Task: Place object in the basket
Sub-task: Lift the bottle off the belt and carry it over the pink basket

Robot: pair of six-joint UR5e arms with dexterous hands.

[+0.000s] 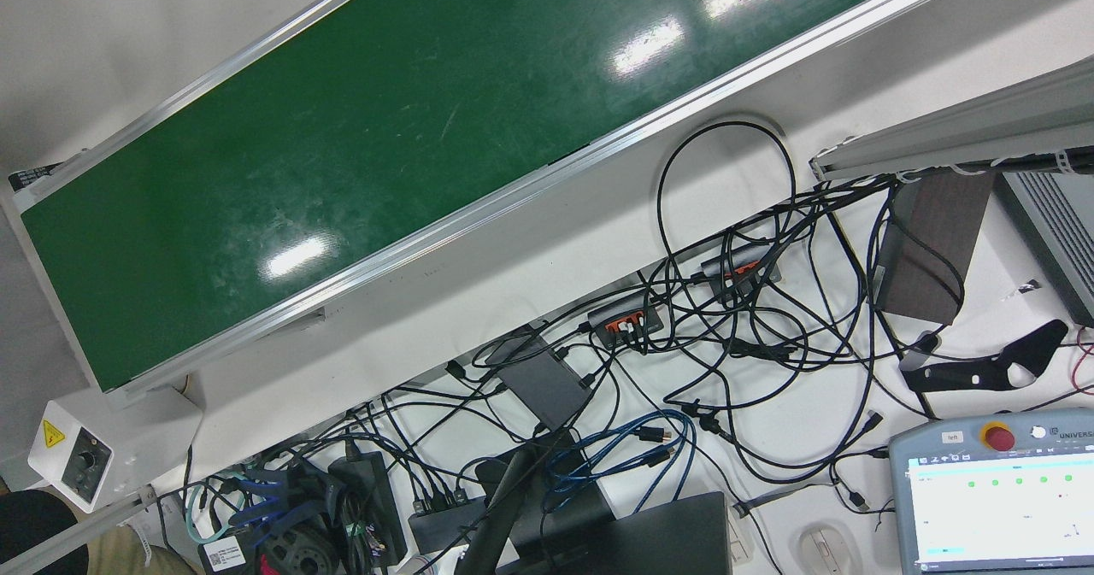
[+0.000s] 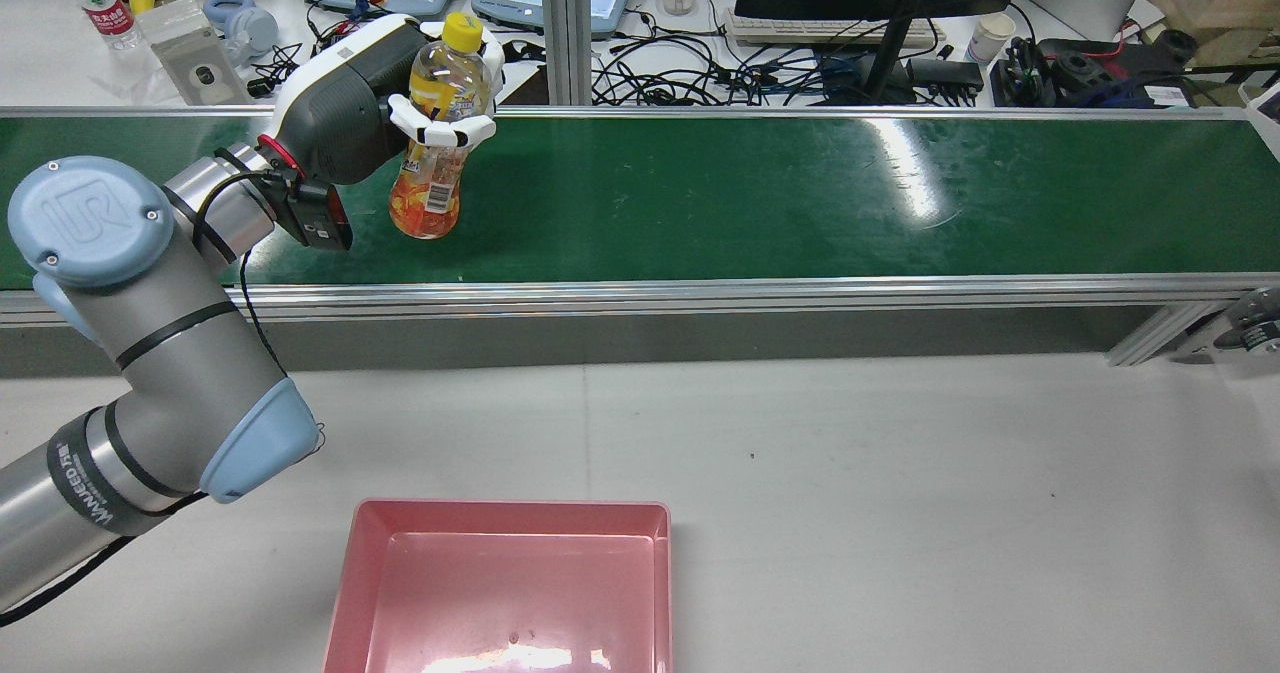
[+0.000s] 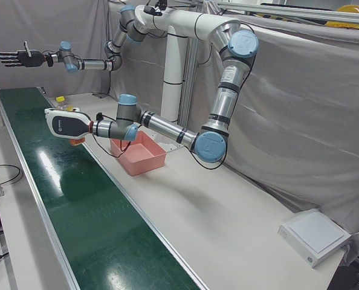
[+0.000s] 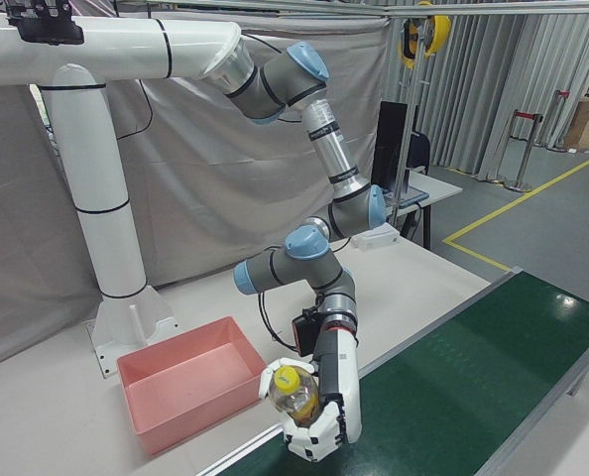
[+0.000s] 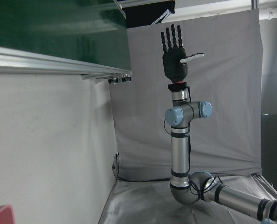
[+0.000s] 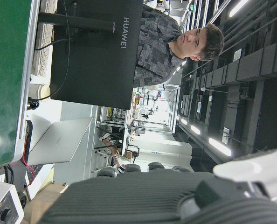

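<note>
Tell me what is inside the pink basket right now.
Nothing visible: the pink basket shows a bare floor with glare, though its near end is cut off in the rear view. The bottle is outside it, held over the green belt.

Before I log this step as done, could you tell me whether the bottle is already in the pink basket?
No, the pink basket holds nothing, and the bottle is in the left hand over the green belt.

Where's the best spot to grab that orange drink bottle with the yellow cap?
Probably around its middle, from the side. The bottle is held upright over the green belt, tall and rounded, with a narrower waist that fingers can wrap. The left hand is holding it that way, around the waist.
</note>
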